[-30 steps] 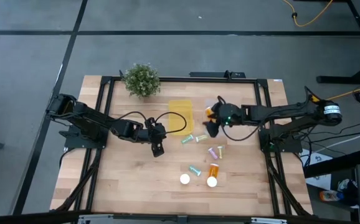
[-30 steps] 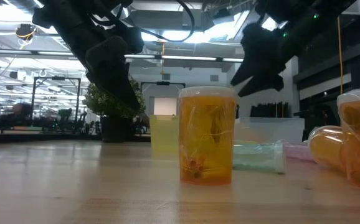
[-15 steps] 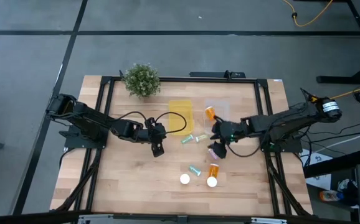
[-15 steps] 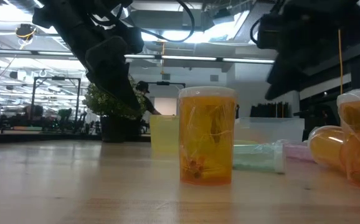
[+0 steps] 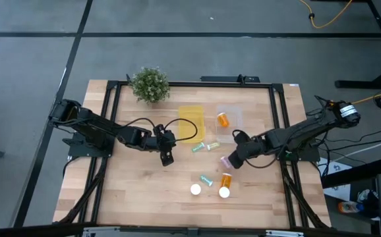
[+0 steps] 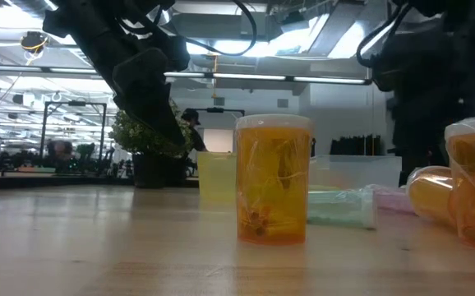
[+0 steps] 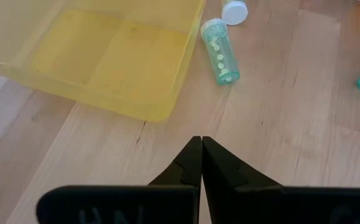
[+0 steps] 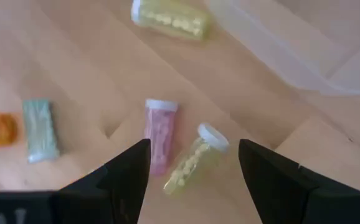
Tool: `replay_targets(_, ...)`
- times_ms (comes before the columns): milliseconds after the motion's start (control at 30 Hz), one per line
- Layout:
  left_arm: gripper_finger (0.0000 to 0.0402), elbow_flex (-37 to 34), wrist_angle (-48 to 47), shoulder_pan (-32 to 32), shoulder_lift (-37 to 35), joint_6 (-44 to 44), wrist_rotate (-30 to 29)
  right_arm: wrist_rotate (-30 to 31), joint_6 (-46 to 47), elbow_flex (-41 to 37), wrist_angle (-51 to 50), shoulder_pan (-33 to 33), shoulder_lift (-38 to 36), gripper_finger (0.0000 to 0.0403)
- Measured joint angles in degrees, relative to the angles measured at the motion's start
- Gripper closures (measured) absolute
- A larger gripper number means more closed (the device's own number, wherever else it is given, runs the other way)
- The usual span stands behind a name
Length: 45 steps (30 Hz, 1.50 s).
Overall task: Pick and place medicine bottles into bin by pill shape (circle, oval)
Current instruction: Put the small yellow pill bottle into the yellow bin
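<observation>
My right gripper [image 5: 233, 158] [image 8: 194, 148] is open and hangs over a pink vial [image 8: 160, 134] and a cream vial [image 8: 191, 163] that lie on the table; it touches neither. An orange bottle [image 5: 223, 119] lies in the clear bin [image 5: 235, 112]. My left gripper [image 5: 167, 158] [image 7: 200, 142] is shut and empty, near the yellow bin [image 7: 105, 56] and a teal vial [image 7: 220, 53]. Another cream vial [image 8: 170, 18], a teal vial [image 8: 40, 130] and orange bottles [image 5: 226, 179] [image 6: 273, 181] lie or stand on the table.
A green potted plant [image 5: 149, 84] stands at the far left of the table. The yellow bin [image 5: 192, 123] and the clear bin stand side by side at the far middle. Two white-capped bottles [image 5: 195, 189] [image 5: 224, 192] stand near the front edge.
My right gripper has gone from the clear bin toward the table's near edge, to above the pink and cream vials. The orange bottle, which was at the gripper, now lies in the clear bin, apart from it.
</observation>
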Motion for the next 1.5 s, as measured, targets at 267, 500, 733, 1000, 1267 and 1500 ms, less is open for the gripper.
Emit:
replay_targets(267,0.0398,0.0,0.0,0.0,0.0,0.0,0.0,-2.6,0.1,0.0,0.7,0.4,6.1,0.0158)
replay_targets(500,0.0398,0.0,0.0,0.0,0.0,0.0,0.0,-3.8,0.0,-0.1,2.1,0.4,11.9,0.0158)
replay_targets(733,0.0398,0.0,0.0,0.0,0.0,0.0,0.0,-3.7,-0.7,0.2,1.9,0.4,15.8,0.0163)
replay_targets(1000,0.0398,0.0,0.0,0.0,0.0,0.0,0.0,-3.9,-2.0,0.0,0.9,0.3,15.4,0.0239)
replay_targets(1267,0.0398,0.0,0.0,0.0,0.0,0.0,0.0,-6.1,-0.3,0.8,0.8,0.5,13.2,0.0313)
replay_targets(1500,0.0398,0.0,-0.2,0.0,0.0,0.0,0.0,-1.5,-9.7,6.7,1.4,0.9,10.7,0.0309)
